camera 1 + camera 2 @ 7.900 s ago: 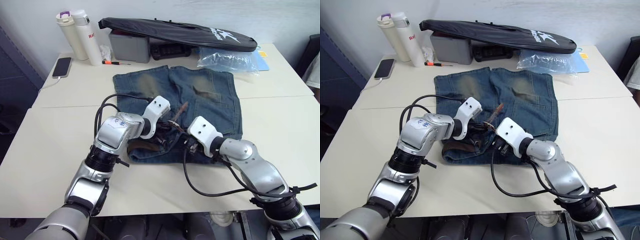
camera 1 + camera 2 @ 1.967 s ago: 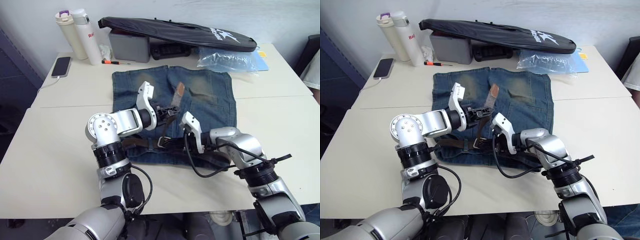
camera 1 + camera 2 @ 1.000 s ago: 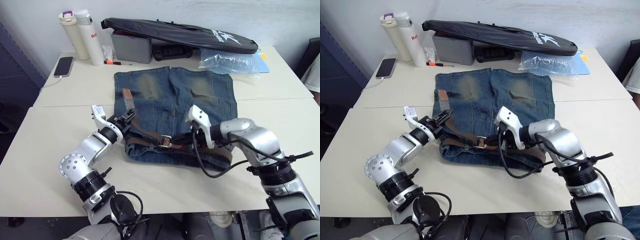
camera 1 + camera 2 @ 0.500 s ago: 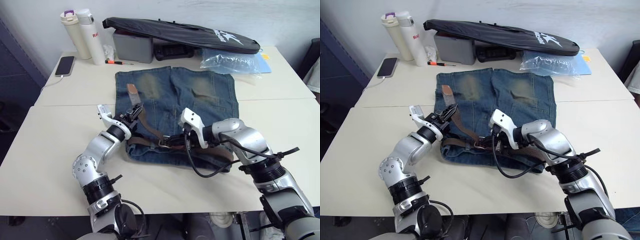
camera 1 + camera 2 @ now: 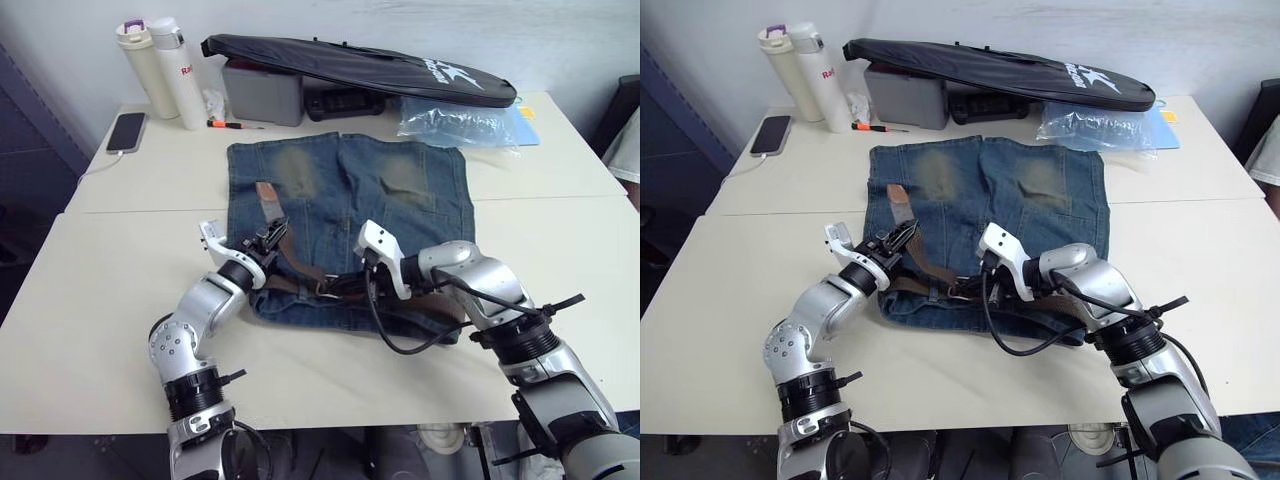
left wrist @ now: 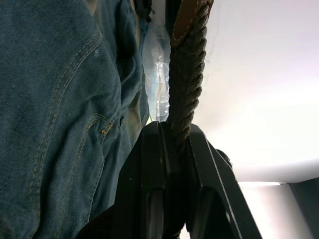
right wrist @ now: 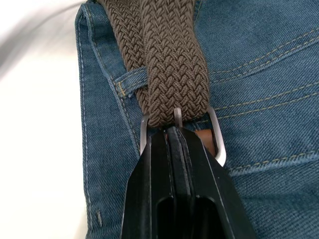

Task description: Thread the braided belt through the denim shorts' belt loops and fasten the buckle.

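Nearest, at the waistband edge of the denim shorts [image 5: 350, 200]: right gripper [image 7: 177, 134], fingers pressed together with no gap, tips right at the buckle [image 7: 180, 130], touching its prong. Cannot tell if anything is pinched between them. Braided belt [image 7: 169, 64] through the silver frame, two brown strands side by side, one passing under a belt loop [image 7: 130, 79].

A little to the left: left gripper [image 5: 272, 240], black fingers squeezed tight on the belt's free end. Strap rising from between the fingers [image 6: 149, 164], up to a tan leather tip [image 5: 265, 195] lifted over the left leg of the shorts.

Shorts spread flat on the white table [image 5: 100, 300], waistband toward the robot, legs pointing away. Belt lying along the waistband from the left gripper across to the right side.

Farther back: clear plastic bag [image 5: 460, 120], grey box [image 5: 262, 92], long black zipped bag [image 5: 360, 68] on top. Far left corner: two white bottles [image 5: 165, 68], a phone [image 5: 125, 132], a small orange-handled screwdriver [image 5: 228, 125].
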Controlling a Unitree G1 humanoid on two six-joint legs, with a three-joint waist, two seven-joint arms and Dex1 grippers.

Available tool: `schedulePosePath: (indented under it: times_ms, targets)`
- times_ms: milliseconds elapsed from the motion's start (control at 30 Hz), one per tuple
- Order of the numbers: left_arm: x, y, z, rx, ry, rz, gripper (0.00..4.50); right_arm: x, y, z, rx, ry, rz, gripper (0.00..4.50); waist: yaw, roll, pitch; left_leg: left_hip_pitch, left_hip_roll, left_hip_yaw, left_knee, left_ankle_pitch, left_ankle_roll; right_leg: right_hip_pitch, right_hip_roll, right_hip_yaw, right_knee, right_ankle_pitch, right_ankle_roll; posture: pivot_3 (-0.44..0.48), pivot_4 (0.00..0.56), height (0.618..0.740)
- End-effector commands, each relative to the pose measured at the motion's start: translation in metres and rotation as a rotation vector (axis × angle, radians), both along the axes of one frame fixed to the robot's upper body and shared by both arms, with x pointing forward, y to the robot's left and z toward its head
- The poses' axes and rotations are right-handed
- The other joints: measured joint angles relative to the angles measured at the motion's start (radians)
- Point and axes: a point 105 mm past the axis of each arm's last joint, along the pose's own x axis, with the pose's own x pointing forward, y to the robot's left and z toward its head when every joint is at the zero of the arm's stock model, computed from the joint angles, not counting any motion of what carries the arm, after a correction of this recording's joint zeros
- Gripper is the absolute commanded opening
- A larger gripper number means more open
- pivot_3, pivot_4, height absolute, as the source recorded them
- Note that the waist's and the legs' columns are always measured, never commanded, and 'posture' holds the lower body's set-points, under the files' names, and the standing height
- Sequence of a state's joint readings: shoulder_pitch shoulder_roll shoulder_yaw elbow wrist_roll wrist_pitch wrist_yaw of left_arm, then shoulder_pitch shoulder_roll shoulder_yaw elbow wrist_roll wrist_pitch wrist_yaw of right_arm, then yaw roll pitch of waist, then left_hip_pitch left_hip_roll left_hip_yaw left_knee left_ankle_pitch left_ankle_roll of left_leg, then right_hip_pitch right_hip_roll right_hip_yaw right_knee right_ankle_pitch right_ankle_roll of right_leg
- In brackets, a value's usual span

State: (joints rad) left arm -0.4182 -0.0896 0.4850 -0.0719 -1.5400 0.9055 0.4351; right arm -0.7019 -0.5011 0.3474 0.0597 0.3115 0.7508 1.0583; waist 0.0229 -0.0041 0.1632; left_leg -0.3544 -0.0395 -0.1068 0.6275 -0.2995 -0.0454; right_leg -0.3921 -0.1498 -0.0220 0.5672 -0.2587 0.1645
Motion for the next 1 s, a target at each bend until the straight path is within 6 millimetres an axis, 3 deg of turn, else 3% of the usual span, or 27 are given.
schedulePosePath:
  times_ms: [33, 600, 767, 900, 1000]
  targets:
    - [-0.004, -0.001, 0.010, -0.020, -0.040, -0.005, 0.00, 0.004, 0.002, 0.013, 0.012, -0.045, 0.018, 0.03, 0.000, 0.000, 0.000, 0.000, 0.000, 0.000, 0.000, 0.000, 0.000, 0.000, 0.000, 0.000, 0.000, 0.000, 0.000, 0.000, 0.150, 0.740]
    - [-0.001, 0.016, 0.014, -0.016, -0.041, 0.050, 0.00, 0.005, 0.017, 0.003, 0.040, -0.004, 0.033, 0.03, -0.003, 0.000, 0.000, 0.001, 0.001, 0.002, 0.000, -0.001, 0.000, -0.001, 0.001, 0.002, 0.000, 0.000, 0.000, 0.000, 0.150, 0.740]
    - [-0.001, 0.018, 0.015, -0.015, -0.042, 0.053, 0.00, 0.006, 0.017, -0.016, 0.006, 0.061, 0.023, 0.03, -0.006, 0.001, 0.000, 0.002, 0.001, 0.003, -0.001, -0.001, 0.000, -0.001, 0.001, 0.003, 0.000, 0.000, -0.001, 0.000, 0.150, 0.740]
    - [0.000, 0.018, 0.017, -0.024, -0.050, 0.062, 0.00, 0.003, 0.011, -0.050, -0.073, 0.187, 0.012, 0.03, -0.012, 0.002, -0.004, 0.002, 0.002, 0.004, -0.001, -0.001, 0.000, 0.000, 0.001, 0.004, 0.000, 0.000, -0.001, 0.000, 0.150, 0.740]
    - [0.001, 0.018, 0.020, -0.037, -0.056, 0.074, 0.00, 0.001, 0.006, -0.064, -0.134, 0.217, 0.019, 0.03, -0.017, 0.002, -0.011, 0.003, 0.002, 0.004, -0.001, -0.002, 0.000, 0.000, 0.002, 0.004, 0.000, 0.000, -0.001, 0.000, 0.150, 0.740]
